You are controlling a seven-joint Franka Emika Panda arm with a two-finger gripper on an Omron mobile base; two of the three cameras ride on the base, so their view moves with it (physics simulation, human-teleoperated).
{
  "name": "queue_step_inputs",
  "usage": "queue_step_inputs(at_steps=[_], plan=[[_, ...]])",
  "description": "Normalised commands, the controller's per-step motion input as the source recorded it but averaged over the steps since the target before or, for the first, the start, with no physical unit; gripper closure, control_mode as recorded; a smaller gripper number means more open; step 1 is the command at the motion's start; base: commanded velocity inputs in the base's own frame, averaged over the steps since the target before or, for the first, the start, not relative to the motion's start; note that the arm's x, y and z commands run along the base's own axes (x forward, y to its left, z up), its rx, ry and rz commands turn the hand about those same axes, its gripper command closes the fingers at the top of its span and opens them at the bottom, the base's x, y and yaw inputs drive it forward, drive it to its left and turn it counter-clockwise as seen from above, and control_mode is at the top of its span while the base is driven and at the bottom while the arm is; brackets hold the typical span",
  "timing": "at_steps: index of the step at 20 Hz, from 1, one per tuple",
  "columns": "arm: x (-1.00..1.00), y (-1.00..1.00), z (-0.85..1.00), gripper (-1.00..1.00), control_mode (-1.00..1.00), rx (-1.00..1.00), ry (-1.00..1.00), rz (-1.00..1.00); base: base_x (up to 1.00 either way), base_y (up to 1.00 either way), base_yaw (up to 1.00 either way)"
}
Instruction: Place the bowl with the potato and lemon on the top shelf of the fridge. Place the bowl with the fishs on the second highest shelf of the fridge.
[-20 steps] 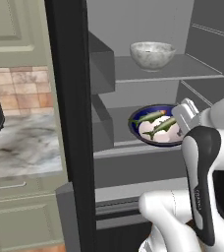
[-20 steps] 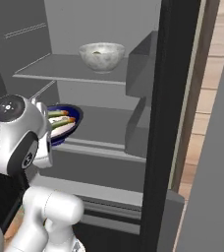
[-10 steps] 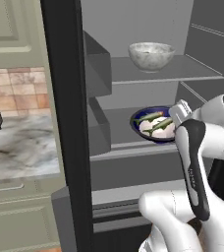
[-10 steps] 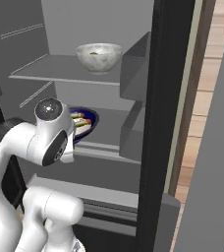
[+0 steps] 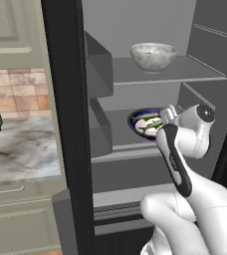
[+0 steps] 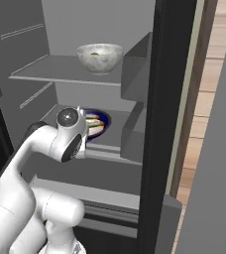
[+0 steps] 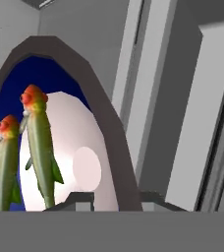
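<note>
One shelf below the marbled bowl, the left base view has the blue-rimmed bowl on the second shelf, the right base view partly hides it behind the arm, and in the hand view the gripper pinches its rim, so tilting could spill the fish.

Glossy white arm of rounded, bulbous segments. Long dark grey inlay strip along the forearm link at three o'clock in the left base view. Round dark grey joint cap with a pale centre at nine o'clock in the right base view. Small dark finger tips at six o'clock in the hand view.
</note>
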Motion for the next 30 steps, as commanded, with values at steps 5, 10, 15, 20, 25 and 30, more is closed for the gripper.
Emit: queue_step_inputs(at_steps=[5, 10, 15, 20, 25, 30], plan=[[1.0, 0.0, -0.08, 1.0, -1.0, 0.08, 0.03, -0.1, 0.0, 0.0, 0.0], [0.98, 0.0, -0.13, 1.0, -1.0, 0.01, 0.08, -0.06, 0.0, 0.0, 0.0], [0.65, 0.04, -0.02, -1.0, -1.0, -0.01, 0.0, -0.09, 0.0, 0.0, 0.0], [-0.2, 0.0, 0.3, -1.0, -1.0, 0.0, 0.06, -0.13, 0.0, 0.0, 0.0], [-0.99, -0.03, 0.97, -1.0, -1.0, 0.01, 0.03, -0.09, 0.0, 0.0, 0.0], [-1.0, -0.01, 1.0, -1.0, -1.0, 0.01, 0.0, -0.01, 0.0, 0.0, 0.0]])
